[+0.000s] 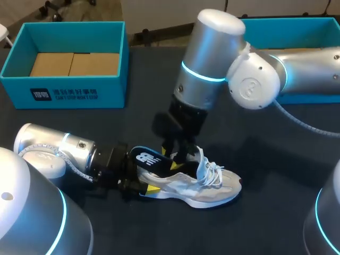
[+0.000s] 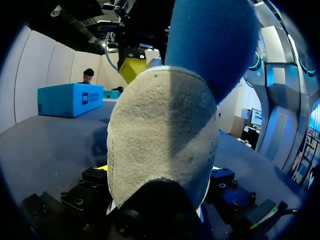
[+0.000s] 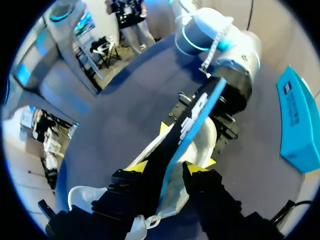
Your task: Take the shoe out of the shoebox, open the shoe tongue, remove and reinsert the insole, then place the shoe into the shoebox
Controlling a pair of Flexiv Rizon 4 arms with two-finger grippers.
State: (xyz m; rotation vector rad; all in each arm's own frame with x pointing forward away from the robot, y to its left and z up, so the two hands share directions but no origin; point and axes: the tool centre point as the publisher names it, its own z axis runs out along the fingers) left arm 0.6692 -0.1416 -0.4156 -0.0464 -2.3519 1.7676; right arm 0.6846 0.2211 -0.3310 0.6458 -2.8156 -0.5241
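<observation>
A grey-white shoe (image 1: pixel 208 187) lies on its sole on the dark table, toe to the right. My left gripper (image 1: pixel 138 185) comes in low from the left and is shut on the shoe's heel (image 2: pixel 160 135), which fills the space between its fingers. A black and blue insole (image 1: pixel 146 158) sticks up and back out of the shoe's opening. My right gripper (image 1: pixel 178 153) hangs over the opening. In the right wrist view the insole (image 3: pixel 192 112) runs between its yellow-tipped fingers (image 3: pixel 197 170), which stand slightly apart from it. One of its yellow fingertips (image 2: pixel 131 67) shows above the heel.
The teal shoebox (image 1: pixel 64 87) stands open at the back left with brown cardboard inside. A second teal box part (image 1: pixel 313 98) sits at the back right behind my right arm. Bare table lies in front of and to the right of the shoe.
</observation>
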